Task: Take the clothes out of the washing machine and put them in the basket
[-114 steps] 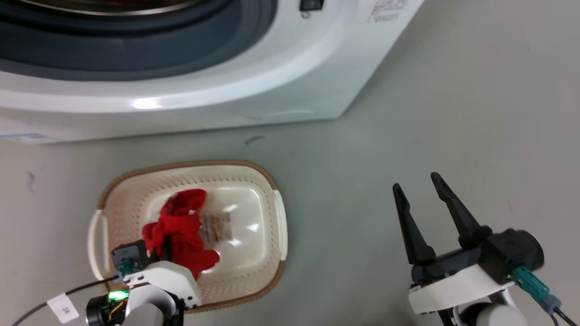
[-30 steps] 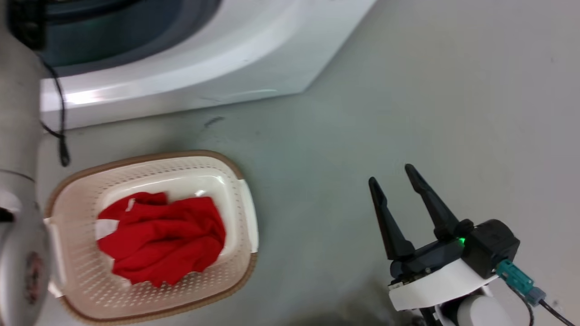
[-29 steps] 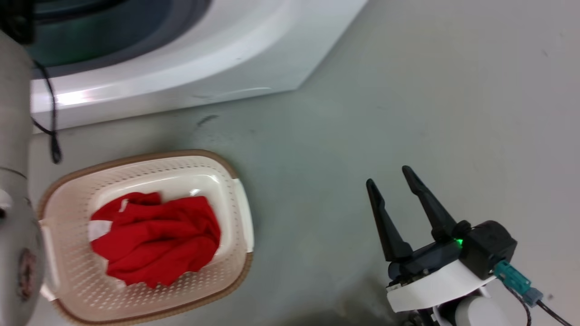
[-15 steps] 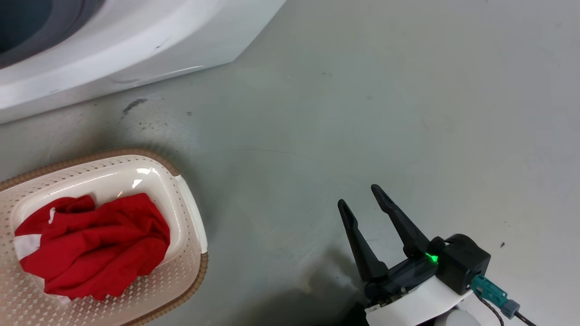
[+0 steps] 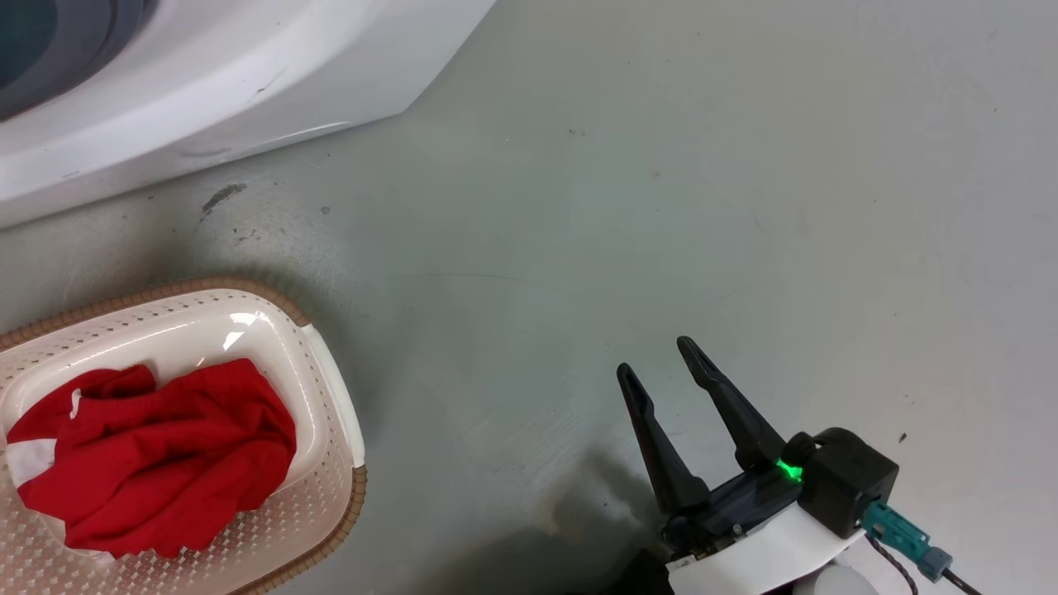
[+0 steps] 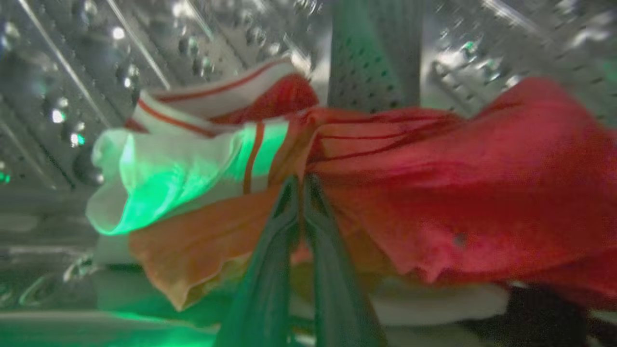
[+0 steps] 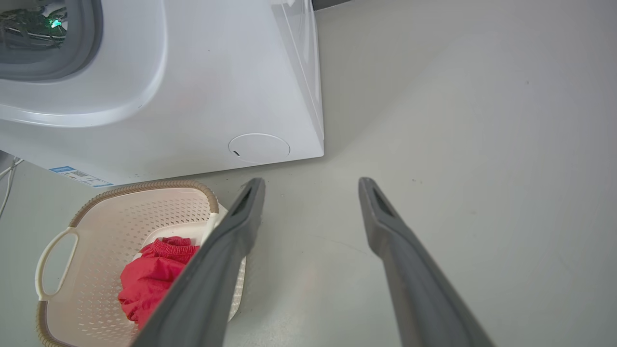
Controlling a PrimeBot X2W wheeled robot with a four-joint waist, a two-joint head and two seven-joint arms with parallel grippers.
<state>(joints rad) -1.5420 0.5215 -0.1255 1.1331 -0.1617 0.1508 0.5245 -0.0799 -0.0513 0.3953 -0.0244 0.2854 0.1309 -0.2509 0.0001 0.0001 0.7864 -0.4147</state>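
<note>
In the left wrist view my left gripper is inside the washing machine's steel drum. It is shut on a red garment with a white part, pinching the fabric where red meets white. The white washing machine fills the head view's upper left. Below it, the cream basket stands on the floor with red clothes bunched inside. My right gripper hovers open over bare floor, well to the right of the basket. The right wrist view shows that gripper open, with the basket at lower left.
Grey floor stretches to the right of the machine and the basket. A round service flap sits low on the machine's front. A grey drum rib rises behind the garment.
The head camera has turned, so the whole picture has slid left. My left forearm has left the head view. The right gripper stays open, and the clothes in the basket lie as before.
</note>
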